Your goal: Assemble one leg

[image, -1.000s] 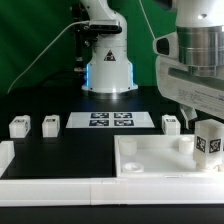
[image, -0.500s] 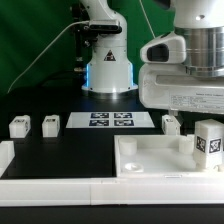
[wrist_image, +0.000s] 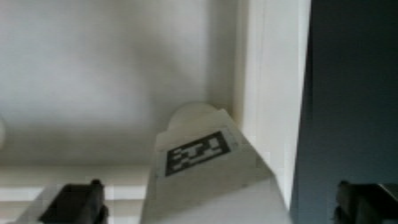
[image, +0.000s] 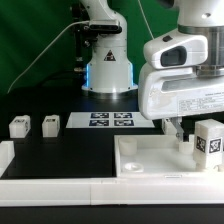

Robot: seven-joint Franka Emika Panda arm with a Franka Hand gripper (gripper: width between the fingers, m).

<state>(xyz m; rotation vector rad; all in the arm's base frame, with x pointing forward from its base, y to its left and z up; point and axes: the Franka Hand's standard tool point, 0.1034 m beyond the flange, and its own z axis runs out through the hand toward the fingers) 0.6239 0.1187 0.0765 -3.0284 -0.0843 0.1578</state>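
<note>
A white leg (image: 209, 138) with a black-and-white tag stands upright at the right corner of the white slab (image: 150, 160). In the wrist view the same leg (wrist_image: 210, 165) sits in the slab's corner against the raised rim (wrist_image: 267, 70). It shows between my two dark fingertips (wrist_image: 75, 202), which stand wide apart on either side without touching it. My gripper (image: 182, 128) (wrist_image: 222, 205) is open and empty, low over that corner. Two more legs (image: 18, 126) (image: 50, 123) lie on the black table at the exterior view's left.
The marker board (image: 110, 121) lies behind the slab at mid table. The arm's base (image: 108, 60) stands behind it. A white rail (image: 60, 188) runs along the front edge. My hand hides the table just behind the slab's right side.
My hand has stayed over the slab's right corner and turned, so it fills more of the exterior view. The upright leg and the other legs have not moved.
</note>
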